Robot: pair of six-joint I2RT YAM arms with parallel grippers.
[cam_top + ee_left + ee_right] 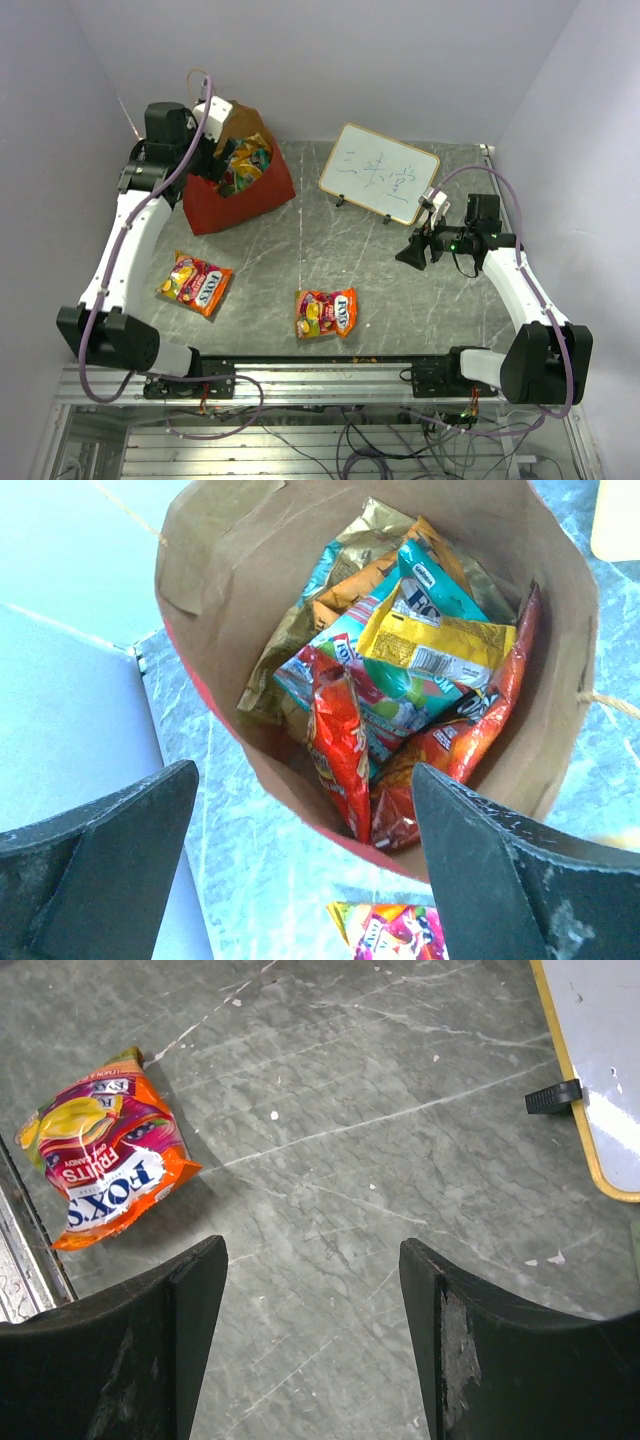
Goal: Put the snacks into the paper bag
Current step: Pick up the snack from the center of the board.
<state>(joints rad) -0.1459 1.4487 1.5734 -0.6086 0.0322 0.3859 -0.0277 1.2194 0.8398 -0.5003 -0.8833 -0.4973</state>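
- Orange-and-pink crinkly candy packet (326,313), near centre: lies flat beside the near metal rail (300,372). A shallow pinch could skid it onto the rail.
- Second matching candy packet (196,284), near left: lies flat on the grey marbled table (300,230), just in front of the bag. It carries the same slip risk.
- Right gripper (412,256), mid right: jaws wide apart and holding nothing, above bare table.
- Red paper bag with brown kraft lining (235,195), far left: already crowded with snack packets (400,670). Additions may perch at the rim and spill.
- Left gripper (305,780): spread wide and empty above the bag mouth. A descent could snag the twisted tan handle (612,704) or tip the bag.
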